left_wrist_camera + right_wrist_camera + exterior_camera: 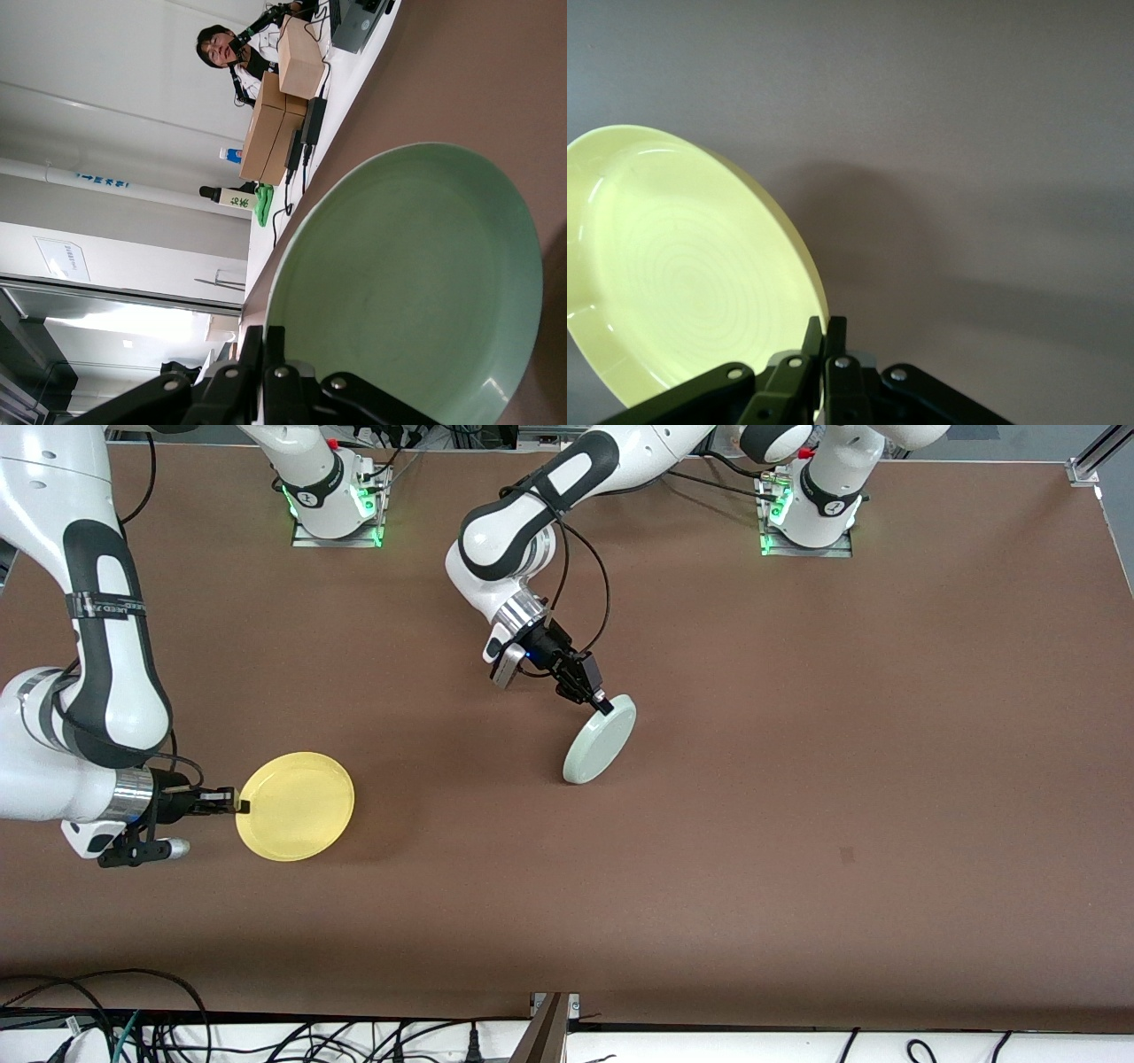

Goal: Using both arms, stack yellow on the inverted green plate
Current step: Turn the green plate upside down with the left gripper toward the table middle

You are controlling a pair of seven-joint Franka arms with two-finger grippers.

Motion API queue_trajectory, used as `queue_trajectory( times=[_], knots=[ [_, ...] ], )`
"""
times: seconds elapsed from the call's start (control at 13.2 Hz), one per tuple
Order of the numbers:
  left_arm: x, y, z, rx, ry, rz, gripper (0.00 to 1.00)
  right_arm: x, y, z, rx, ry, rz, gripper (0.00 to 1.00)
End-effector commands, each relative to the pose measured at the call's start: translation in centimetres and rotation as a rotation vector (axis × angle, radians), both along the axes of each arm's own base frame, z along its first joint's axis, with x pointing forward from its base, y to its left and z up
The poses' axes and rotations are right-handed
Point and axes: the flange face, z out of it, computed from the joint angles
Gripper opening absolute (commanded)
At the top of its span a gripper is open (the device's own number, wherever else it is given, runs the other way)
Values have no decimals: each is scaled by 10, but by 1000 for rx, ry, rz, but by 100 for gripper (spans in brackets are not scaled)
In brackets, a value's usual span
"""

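My left gripper [605, 707] is shut on the rim of the pale green plate [601, 740] over the middle of the table. The plate stands steeply tilted on edge, its low edge well clear of the table. The left wrist view shows its hollow face [416, 283] with the gripper [275, 341] clamping the rim. My right gripper [241, 807] is shut on the rim of the yellow plate [297, 806] toward the right arm's end. The plate is hollow side up, slightly raised and tilted, with a shadow under it. It also shows in the right wrist view [682, 274], pinched by the gripper [825, 332].
The brown table [797, 779] carries nothing else. Both arm bases [332, 505] stand along its edge farthest from the front camera. Cables [133, 1019] lie off the near edge. Cardboard boxes [279, 115] and a person show off the table in the left wrist view.
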Motion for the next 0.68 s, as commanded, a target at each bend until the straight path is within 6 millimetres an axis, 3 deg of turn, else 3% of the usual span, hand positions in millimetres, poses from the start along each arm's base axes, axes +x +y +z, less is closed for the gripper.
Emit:
queue_trajectory(
  times=[0.0, 0.3, 0.61],
  knots=[
    [-13, -9, -25, 24, -5, -21, 99, 0, 2, 10, 17, 8, -25, 0],
    [-27, -16, -36, -8, -30, -33, 100, 0, 4, 9, 14, 10, -12, 0],
    [-62, -36, -46, -72, -94, -69, 100, -3, 8, 7, 19, 31, -7, 0]
  ],
)
